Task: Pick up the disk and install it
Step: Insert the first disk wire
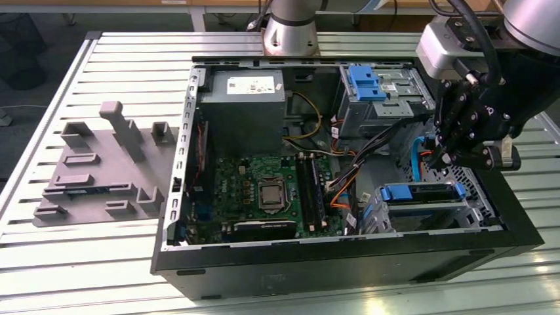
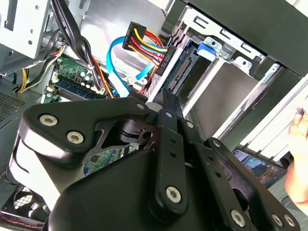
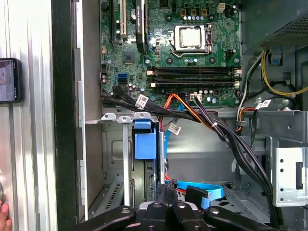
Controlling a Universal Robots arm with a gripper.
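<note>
The disk (image 1: 421,194) sits in its blue carrier in the metal drive cage (image 1: 420,216) at the front corner of the open computer case (image 1: 350,262), at the exterior view's right. The gripper (image 1: 461,154) hangs just above and behind that cage, fingers pressed together on nothing I can see. I judge the drive stiff, fairly heavy for its size and shock-sensitive; the carrier's blue front tab or long side rails look the safest hold. The cage walls hide the drive body and label, and cables (image 3: 202,113) hide its connector end.
</note>
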